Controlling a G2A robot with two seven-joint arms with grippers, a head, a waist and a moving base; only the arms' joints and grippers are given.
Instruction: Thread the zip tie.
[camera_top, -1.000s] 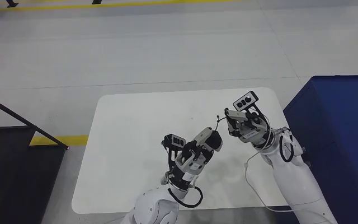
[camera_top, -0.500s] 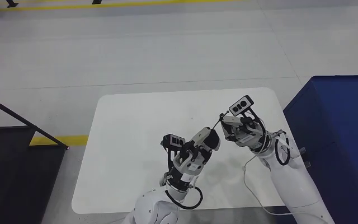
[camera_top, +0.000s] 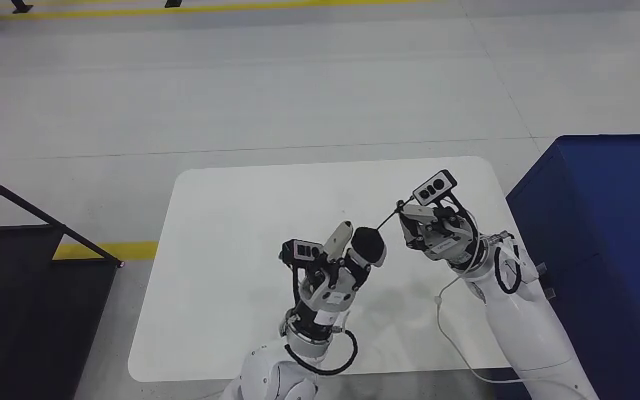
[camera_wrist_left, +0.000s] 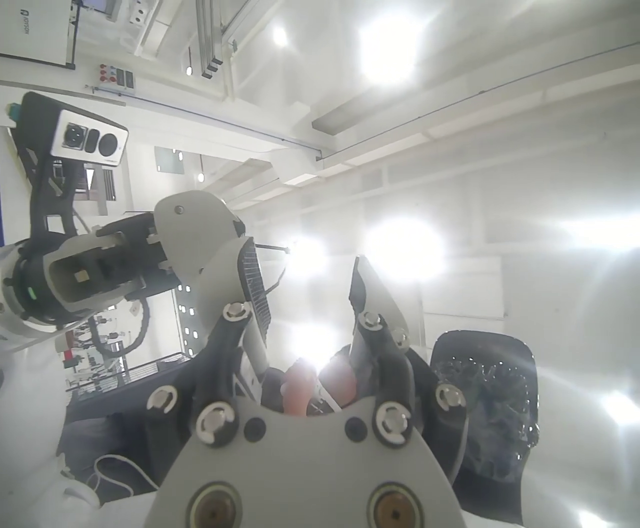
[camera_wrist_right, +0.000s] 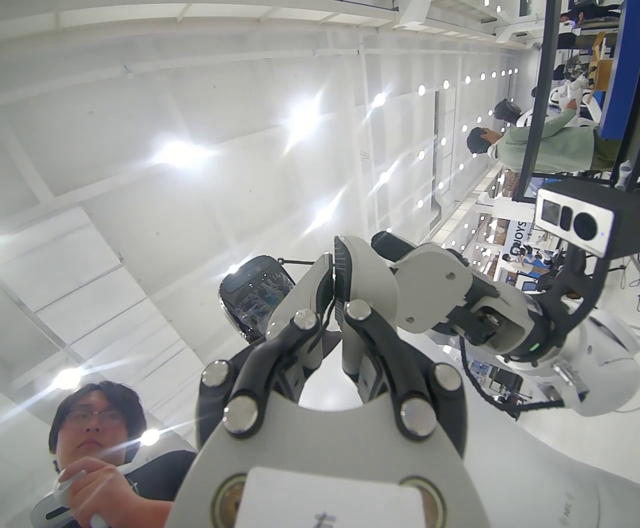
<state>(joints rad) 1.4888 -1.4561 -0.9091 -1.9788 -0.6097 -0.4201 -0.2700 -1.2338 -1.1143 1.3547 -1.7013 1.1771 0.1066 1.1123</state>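
The zip tie (camera_top: 388, 218) is a thin black strip held above the white table (camera_top: 230, 260) right of its middle. My right gripper (camera_top: 408, 222) is shut on it. In the right wrist view the fingers (camera_wrist_right: 320, 280) press together on the strip, and a short end of the zip tie (camera_wrist_right: 299, 261) sticks out sideways. My left gripper (camera_top: 352, 240) is just to the left of that free end and stands open. In the left wrist view nothing lies between the left gripper (camera_wrist_left: 302, 260) fingers, and the zip tie (camera_wrist_left: 272, 246) shows beyond them, held by the other gripper.
A blue cabinet (camera_top: 590, 230) stands close against the table's right edge, next to the right arm. A dark frame with a slanted bar (camera_top: 40, 300) is off the table's left side. The table's left half is bare.
My left gripper has drawn back leftward from the right one and turned. The zip tie, bent between the two grippers a second ago, now sticks out straight from the right gripper.
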